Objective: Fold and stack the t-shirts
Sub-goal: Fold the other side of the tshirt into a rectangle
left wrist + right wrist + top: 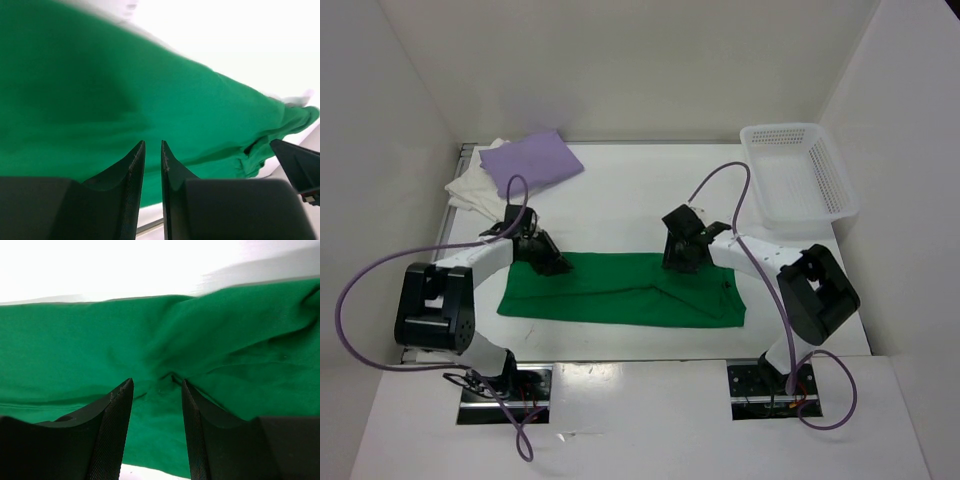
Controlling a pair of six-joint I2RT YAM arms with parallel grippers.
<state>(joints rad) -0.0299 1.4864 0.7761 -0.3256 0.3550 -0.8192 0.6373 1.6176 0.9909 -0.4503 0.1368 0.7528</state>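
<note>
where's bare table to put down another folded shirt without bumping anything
Best free patch: the far middle of the table, between the purple t-shirt and the basket. Crowded: the far left corner, where purple lies on the white t-shirt, and the near middle, covered by the green t-shirt.

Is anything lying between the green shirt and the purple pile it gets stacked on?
Nothing visible: bare table separates the green t-shirt from the purple t-shirt at the far left corner. The white basket sits far right, well aside.
</note>
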